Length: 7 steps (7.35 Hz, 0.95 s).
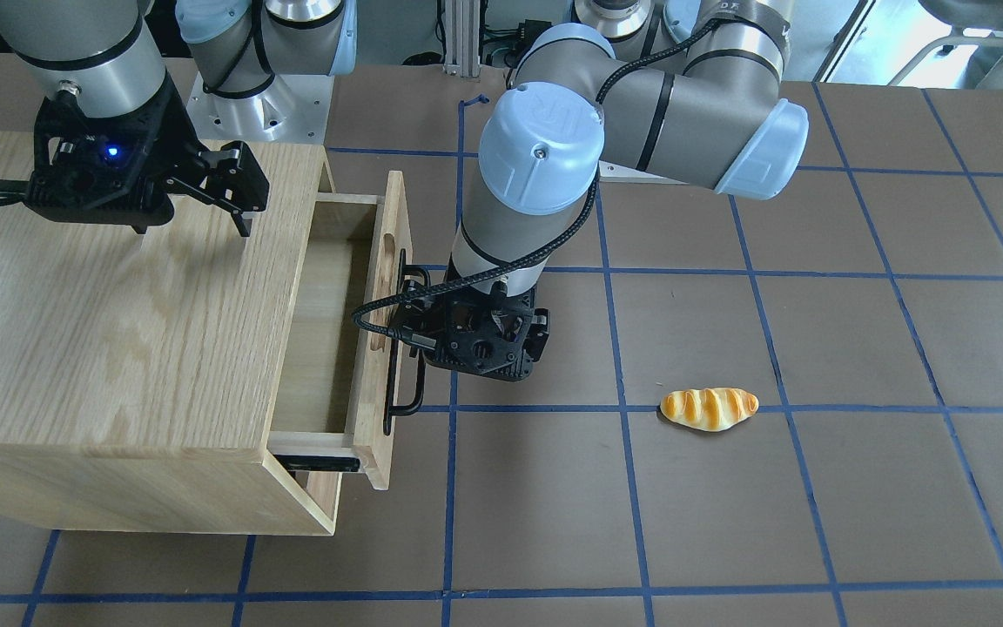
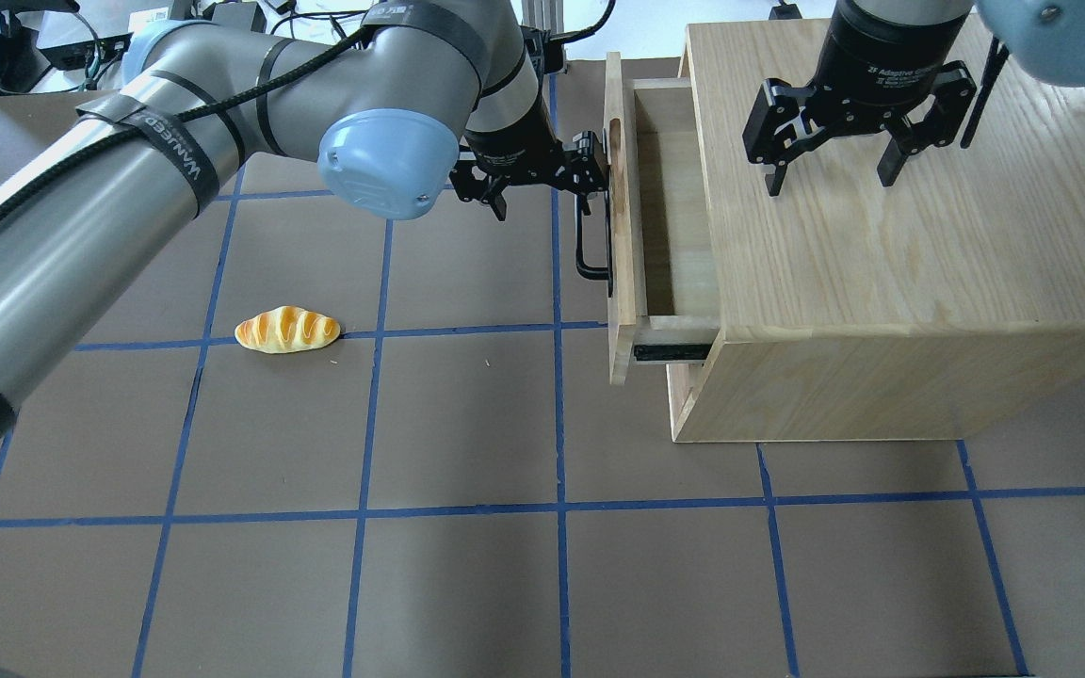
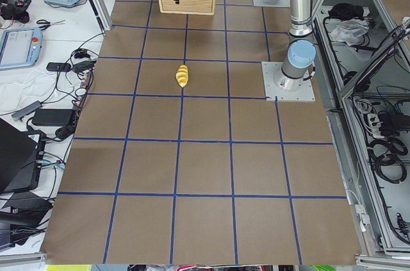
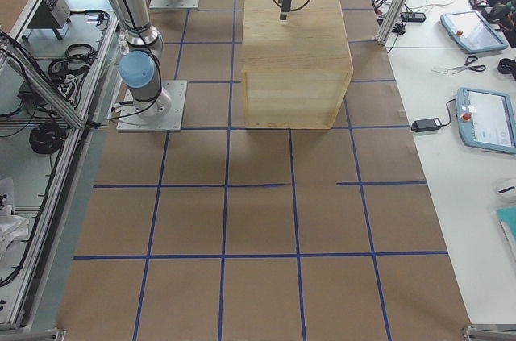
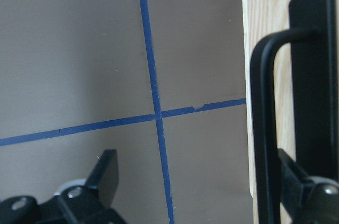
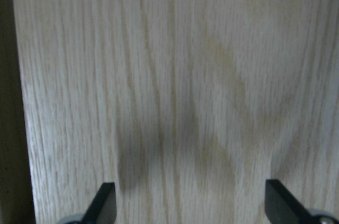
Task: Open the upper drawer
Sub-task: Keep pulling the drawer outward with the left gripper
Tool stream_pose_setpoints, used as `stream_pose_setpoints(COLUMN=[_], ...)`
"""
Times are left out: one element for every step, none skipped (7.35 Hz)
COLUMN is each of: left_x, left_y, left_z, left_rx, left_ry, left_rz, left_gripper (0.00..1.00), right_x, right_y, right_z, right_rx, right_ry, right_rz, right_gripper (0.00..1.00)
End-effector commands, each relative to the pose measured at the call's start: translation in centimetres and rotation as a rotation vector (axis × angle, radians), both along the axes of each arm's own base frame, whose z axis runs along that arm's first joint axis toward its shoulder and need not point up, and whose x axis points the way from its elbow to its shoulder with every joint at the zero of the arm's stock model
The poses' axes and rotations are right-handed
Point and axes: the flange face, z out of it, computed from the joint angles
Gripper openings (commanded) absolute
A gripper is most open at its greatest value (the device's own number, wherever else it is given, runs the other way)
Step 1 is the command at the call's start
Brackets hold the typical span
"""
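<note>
The light oak-grain upper drawer (image 2: 620,330) with a flat front panel stands partly pulled out of the large oak cabinet (image 2: 882,282), its pale inside bare to the overhead view. An oval notch (image 1: 382,296) cuts the panel's top edge, and a long black metal bar handle (image 2: 590,254) runs along its face. A black slide rail (image 2: 670,352) shows at the drawer's side.

The left end effector (image 2: 547,193) is at the handle with its fingers apart; in the wrist view one finger (image 5: 299,181) sits behind the bar, against the panel. The right end effector (image 2: 830,179) hangs over the cabinet top, fingers spread. A golden striped bread roll (image 2: 286,330) lies well apart on the brown table (image 2: 467,565) with its blue tape grid.
</note>
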Motion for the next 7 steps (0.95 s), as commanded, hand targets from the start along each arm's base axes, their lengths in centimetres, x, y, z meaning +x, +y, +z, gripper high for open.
stream_pose_setpoints(left_x=[0.27, 0.25, 0.13, 0.14, 0.17, 0.2, 0.24], left_y=[-0.01, -0.07, 0.03, 0.1, 0.22, 0.3, 0.46], left_z=[0.27, 0.29, 0.4, 0.6, 0.86, 1.08, 1.26], left_rx=[0.008, 0.009, 0.009, 0.007, 0.005, 0.005, 0.007], left_ry=[-0.005, -0.006, -0.001, 0.002, 0.002, 0.002, 0.003], left_rz=[-0.017, -0.018, -0.019, -0.018, -0.018, -0.018, -0.018], left_gripper=[1.0, 1.0, 1.0, 1.0, 1.0, 1.0, 1.0], right_x=[0.0, 0.0, 0.0, 0.0, 0.0, 0.0, 0.0], right_y=[0.0, 0.0, 0.01, 0.01, 0.01, 0.0, 0.0], right_z=[0.01, 0.01, -0.06, -0.06, -0.06, 0.01, 0.01], right_rx=[0.0, 0.0, 0.001, 0.001, 0.001, 0.0, 0.0], right_ry=[0.0, 0.0, 0.0, 0.0, 0.0, 0.0, 0.0], right_rz=[-0.001, 0.001, -0.001, -0.001, 0.001, -0.001, 0.001], right_gripper=[1.0, 1.0, 1.0, 1.0, 1.0, 1.0, 1.0])
